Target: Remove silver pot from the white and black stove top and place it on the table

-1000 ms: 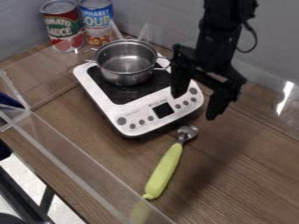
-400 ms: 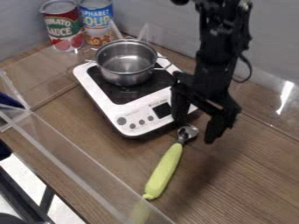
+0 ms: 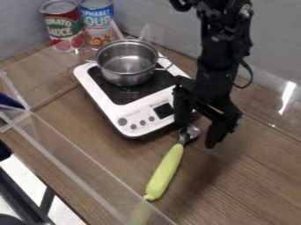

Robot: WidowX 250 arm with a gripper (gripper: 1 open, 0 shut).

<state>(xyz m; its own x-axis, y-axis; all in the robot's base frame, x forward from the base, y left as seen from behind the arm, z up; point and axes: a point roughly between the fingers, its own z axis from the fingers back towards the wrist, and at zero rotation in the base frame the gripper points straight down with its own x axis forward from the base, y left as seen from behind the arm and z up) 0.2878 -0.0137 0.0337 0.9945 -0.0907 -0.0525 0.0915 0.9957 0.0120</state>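
The silver pot (image 3: 127,63) stands upright on the black top of the white stove top (image 3: 139,112), towards its back left. My gripper (image 3: 199,132) hangs open and pointing down, low over the table (image 3: 253,180) just off the stove's front right corner. Nothing is between its fingers (image 3: 180,107). The pot is well to the gripper's upper left and apart from it.
A yellow-green handled utensil (image 3: 166,171) lies on the table in front of the stove, its metal head (image 3: 188,134) right under my gripper. Two labelled tin cans (image 3: 62,25) (image 3: 99,22) stand behind the stove. A clear plastic rail (image 3: 70,149) runs along the near edge.
My gripper has sunk towards the table beside the stove's front right corner and stayed open. The pot has not moved.
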